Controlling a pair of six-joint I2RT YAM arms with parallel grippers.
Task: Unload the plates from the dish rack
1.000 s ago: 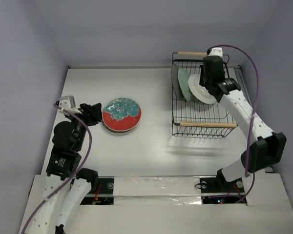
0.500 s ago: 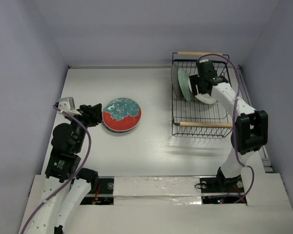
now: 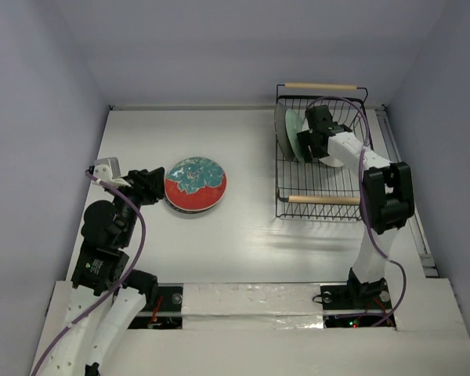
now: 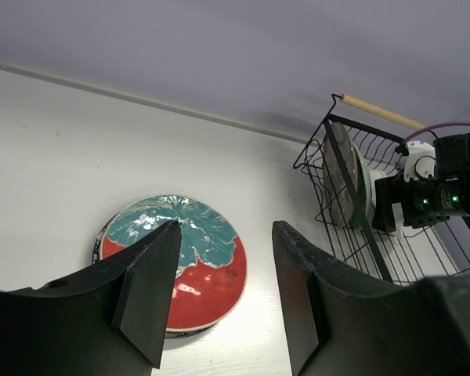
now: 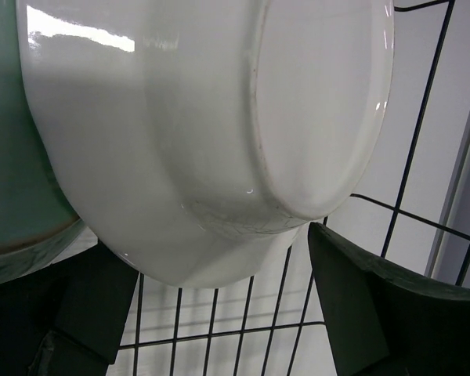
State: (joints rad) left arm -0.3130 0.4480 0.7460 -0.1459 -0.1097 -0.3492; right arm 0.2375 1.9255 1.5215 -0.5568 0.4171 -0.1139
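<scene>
Now that the right gripper (image 5: 219,305) has swung into the dish rack (image 3: 323,200) and its jaws have gone from nearly shut to wide apart, the plain white plate (image 5: 204,117) stands ungripped just ahead of them. It leans on the mint plate (image 3: 294,129). Whether a finger already touches its rim is unclear at this close range. Judgement: pre-grasp, next closing on the rim. The teal-and-red plate (image 3: 196,184) lies on the table. The left gripper (image 4: 225,231) is unchanged, jaws half apart and empty.
</scene>
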